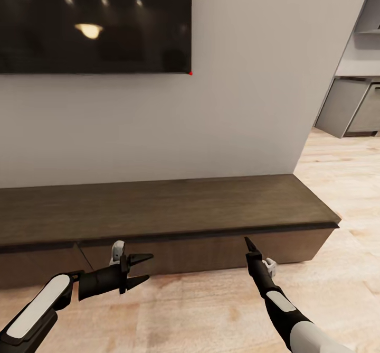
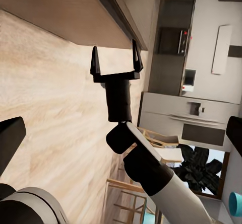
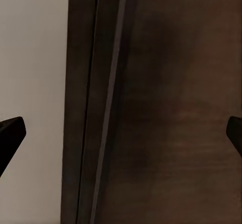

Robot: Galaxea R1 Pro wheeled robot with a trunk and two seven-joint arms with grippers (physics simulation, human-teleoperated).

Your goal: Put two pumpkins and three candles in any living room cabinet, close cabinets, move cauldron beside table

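Observation:
The cabinet (image 1: 158, 207) is a long, low dark-brown unit against the white wall, and its drawer fronts look shut. My left gripper (image 1: 149, 267) hovers low over the floor just in front of it, pointing right, open and holding nothing. My right gripper (image 1: 247, 243) points at the cabinet front near its right part. The left wrist view shows that right gripper (image 2: 115, 53) from behind, its two fingers spread and empty. In the right wrist view the dark cabinet front (image 3: 166, 113) is very close. The pumpkins, candles and cauldron are out of view.
A large black TV (image 1: 95, 20) hangs on the wall above the cabinet. Light wood floor (image 1: 338, 194) runs past the cabinet's right end toward grey kitchen units (image 1: 351, 104). In the left wrist view, wooden chairs (image 2: 151, 138) and a dark plant (image 2: 199, 166) stand farther off.

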